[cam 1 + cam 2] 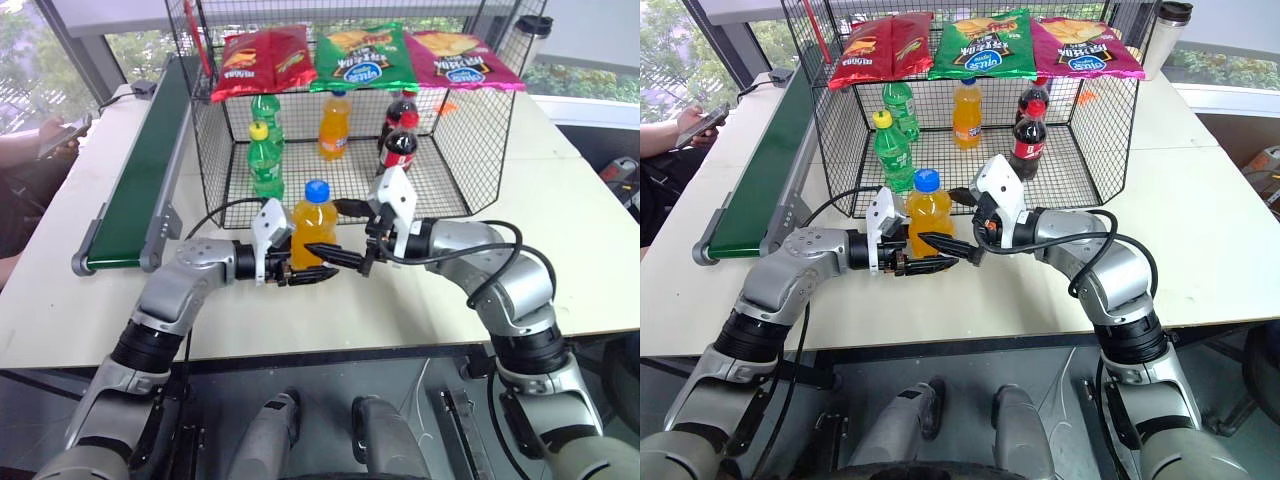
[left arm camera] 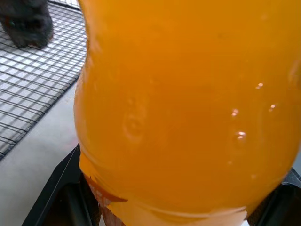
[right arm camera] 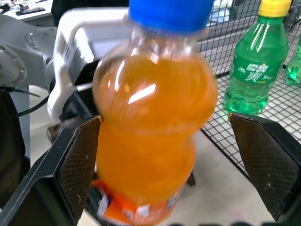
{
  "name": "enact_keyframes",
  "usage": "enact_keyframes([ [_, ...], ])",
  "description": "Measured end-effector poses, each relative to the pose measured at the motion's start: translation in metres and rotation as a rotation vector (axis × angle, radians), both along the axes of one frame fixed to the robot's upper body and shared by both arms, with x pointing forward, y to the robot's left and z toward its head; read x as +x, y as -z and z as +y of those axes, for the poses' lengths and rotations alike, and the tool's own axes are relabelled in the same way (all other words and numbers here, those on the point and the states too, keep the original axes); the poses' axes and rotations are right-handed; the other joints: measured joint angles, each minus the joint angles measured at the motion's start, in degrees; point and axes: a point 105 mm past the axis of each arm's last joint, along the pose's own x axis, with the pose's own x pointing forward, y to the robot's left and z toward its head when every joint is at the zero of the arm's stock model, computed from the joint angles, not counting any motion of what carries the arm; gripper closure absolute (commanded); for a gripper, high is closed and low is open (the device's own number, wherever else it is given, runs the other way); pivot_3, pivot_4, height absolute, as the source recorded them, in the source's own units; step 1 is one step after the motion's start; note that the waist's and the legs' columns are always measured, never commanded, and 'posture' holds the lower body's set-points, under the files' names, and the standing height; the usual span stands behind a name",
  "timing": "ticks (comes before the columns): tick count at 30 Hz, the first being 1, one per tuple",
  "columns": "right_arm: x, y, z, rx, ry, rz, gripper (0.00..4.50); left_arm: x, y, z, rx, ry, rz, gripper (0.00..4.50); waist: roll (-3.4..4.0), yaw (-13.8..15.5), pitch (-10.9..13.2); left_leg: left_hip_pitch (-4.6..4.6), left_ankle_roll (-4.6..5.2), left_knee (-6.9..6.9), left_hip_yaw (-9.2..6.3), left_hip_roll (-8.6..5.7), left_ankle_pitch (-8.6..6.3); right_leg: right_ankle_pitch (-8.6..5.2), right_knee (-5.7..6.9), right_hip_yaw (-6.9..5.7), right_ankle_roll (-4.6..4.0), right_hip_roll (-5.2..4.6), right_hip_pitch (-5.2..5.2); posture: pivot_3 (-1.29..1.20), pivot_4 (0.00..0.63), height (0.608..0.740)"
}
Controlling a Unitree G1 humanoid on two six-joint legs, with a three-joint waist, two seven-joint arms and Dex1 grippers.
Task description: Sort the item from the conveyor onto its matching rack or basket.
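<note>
Landmark: the black wire-mesh cage (image 1: 470, 150), standing on the white table (image 1: 570, 260).
Person: far left of the cage, beyond the table edge, an arm holds a phone (image 1: 62, 133).
Conveyor: the green belt (image 1: 145, 170) runs along the cage's left side, just beside its wall, one roller end nearest me.
Left gripper (image 1: 300, 275): in front of the cage, near its left front corner; jaws clenched on the lower body of the orange soda bottle.
Orange soda bottle (image 1: 313, 228): upright, blue cap up, held above the table just in front of the cage's front wall, outside it, between the two grippers.
Right gripper (image 1: 352, 235): in front of the cage, just right of the bottle; jaws spread wide, one finger either side of the bottle in the right wrist view, not pressing it.
Green bottles (image 1: 265, 160): two inside the cage, at its left, upright on the mesh floor.
Second orange bottle (image 1: 335, 127): inside the cage, mid-back.
Cola bottles (image 1: 400, 140): two inside the cage, right of the middle.
Crisp bags (image 1: 362, 58): red, green and pink, lying across the cage's top edge.
Tumbler (image 1: 523, 40): behind the cage's right rear corner.
</note>
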Motion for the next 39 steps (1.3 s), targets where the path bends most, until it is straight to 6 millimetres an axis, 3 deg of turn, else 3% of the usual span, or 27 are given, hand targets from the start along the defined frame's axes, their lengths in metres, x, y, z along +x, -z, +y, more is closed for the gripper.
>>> enact_keyframes([
  [7,0.000,-0.006,0.003,0.003,-0.011,-0.019,0.00,-0.002,0.000,-0.003,-0.005,0.009,-0.005,1.52,0.00,-0.03,0.00,0.00,0.03,0.00,0.00,0.00,0.02,0.01,0.00,0.00,0.01,0.00,0.00,0.00,0.150,0.739],
  [10,-0.002,-0.007,0.005,0.008,-0.032,-0.012,0.72,-0.005,0.002,-0.004,-0.007,0.012,-0.001,1.52,0.00,-0.04,0.00,0.00,0.04,0.00,0.00,0.00,0.02,0.00,0.01,0.00,0.01,0.01,0.00,0.00,0.150,0.739],
  [11,-0.004,-0.006,0.006,0.013,-0.047,-0.007,1.26,-0.004,0.002,-0.004,-0.008,0.010,-0.003,1.52,0.00,-0.06,0.00,0.01,0.05,0.00,-0.01,0.01,0.03,0.01,0.01,0.00,0.01,0.01,0.00,0.00,0.150,0.739],
  [13,-0.004,-0.006,0.007,0.017,-0.052,-0.004,1.92,-0.004,0.001,-0.004,-0.008,0.009,-0.004,1.52,0.00,-0.06,0.00,0.01,0.05,0.01,-0.01,0.01,0.03,0.01,0.01,0.00,0.01,0.01,0.00,0.00,0.150,0.739],
  [24,-0.007,-0.007,0.006,0.004,-0.055,0.002,1.93,-0.005,0.002,-0.006,-0.016,0.007,-0.002,1.52,0.00,-0.03,0.00,0.01,0.05,0.02,0.00,0.00,0.03,0.01,0.01,0.00,0.01,0.01,0.01,0.00,0.150,0.739],
  [25,-0.007,-0.007,0.005,0.004,-0.054,0.001,1.93,-0.005,0.002,-0.006,-0.019,0.007,-0.001,0.50,0.00,-0.04,0.00,0.01,0.05,0.02,-0.01,0.00,0.03,0.01,0.01,0.00,0.01,0.01,0.01,0.00,0.150,0.739],
  [26,-0.006,-0.007,0.005,0.003,-0.052,0.001,1.93,-0.005,0.002,-0.006,-0.022,0.007,-0.001,0.08,0.00,-0.04,0.00,0.01,0.05,0.02,-0.01,0.00,0.03,0.01,0.01,0.00,0.01,0.01,0.01,0.00,0.150,0.739],
  [27,-0.006,-0.006,0.005,0.001,-0.049,0.005,1.93,-0.005,0.000,-0.007,-0.031,0.008,-0.004,0.02,0.00,-0.04,0.00,0.01,0.05,0.02,-0.01,0.00,0.03,0.01,0.01,0.00,0.01,0.01,0.01,0.00,0.150,0.739],
  [33,-0.005,-0.006,0.005,-0.001,-0.042,0.007,1.93,-0.002,-0.003,-0.003,-0.025,-0.010,-0.016,0.02,0.00,-0.06,0.00,0.01,0.06,0.03,-0.01,0.00,0.04,0.01,0.02,0.00,0.01,0.02,0.01,0.00,0.150,0.739],
  [39,0.002,-0.004,0.002,-0.002,0.011,-0.001,1.93,-0.008,0.000,0.014,0.025,-0.047,0.001,0.02,0.00,-0.10,0.00,0.01,0.06,0.02,0.00,0.01,0.04,0.00,0.03,0.00,0.00,0.02,0.01,0.00,0.150,0.739],
])
